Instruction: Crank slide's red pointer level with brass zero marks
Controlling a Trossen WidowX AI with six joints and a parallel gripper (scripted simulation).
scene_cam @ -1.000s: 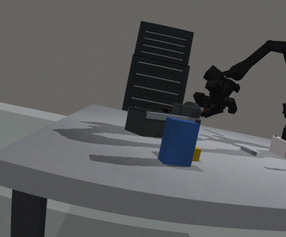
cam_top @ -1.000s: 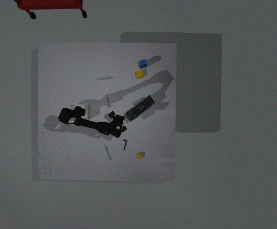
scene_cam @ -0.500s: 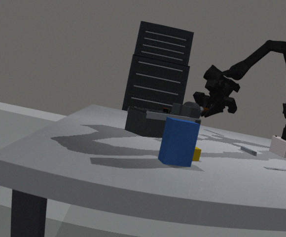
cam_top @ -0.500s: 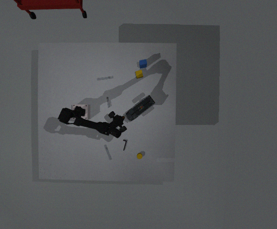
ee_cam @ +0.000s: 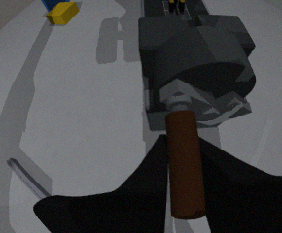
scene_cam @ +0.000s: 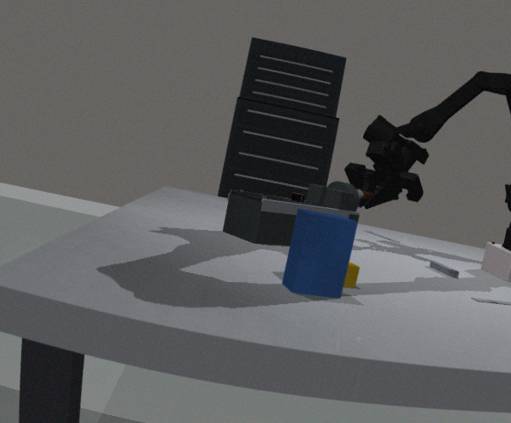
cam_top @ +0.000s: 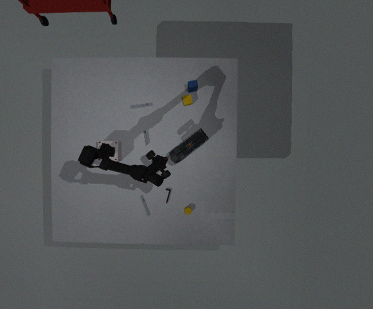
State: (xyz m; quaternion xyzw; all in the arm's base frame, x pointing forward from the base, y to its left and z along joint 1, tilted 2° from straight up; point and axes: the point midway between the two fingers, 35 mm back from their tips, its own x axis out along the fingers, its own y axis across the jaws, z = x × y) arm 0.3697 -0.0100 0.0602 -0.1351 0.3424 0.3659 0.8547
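The dark machine (cam_top: 193, 141) (scene_cam: 251, 220) (ee_cam: 192, 49) is a long box on the table, with a rounded housing at its crank end. The crank's orange-brown handle (ee_cam: 185, 165) (scene_cam: 366, 195) sticks out from that end. My gripper (ee_cam: 175, 139) (scene_cam: 368, 200) (cam_top: 166, 160) is shut on the handle, one dark finger on each side. The slide (cam_top: 190, 145) (scene_cam: 297, 196) shows as a small dark and orange part on top of the machine. It is cut by the top edge in the wrist view. The red pointer and the brass marks are too small and dark to tell whether they are level.
A blue block (cam_top: 192, 85) (scene_cam: 320, 252) and a yellow block (cam_top: 187, 100) (scene_cam: 351, 275) (ee_cam: 63, 13) stand beside the machine. A yellow cylinder (cam_top: 188, 210), a black angled piece (cam_top: 168, 195) and several grey strips lie on the table (cam_top: 80, 86). A dark cabinet (scene_cam: 283, 122) stands behind.
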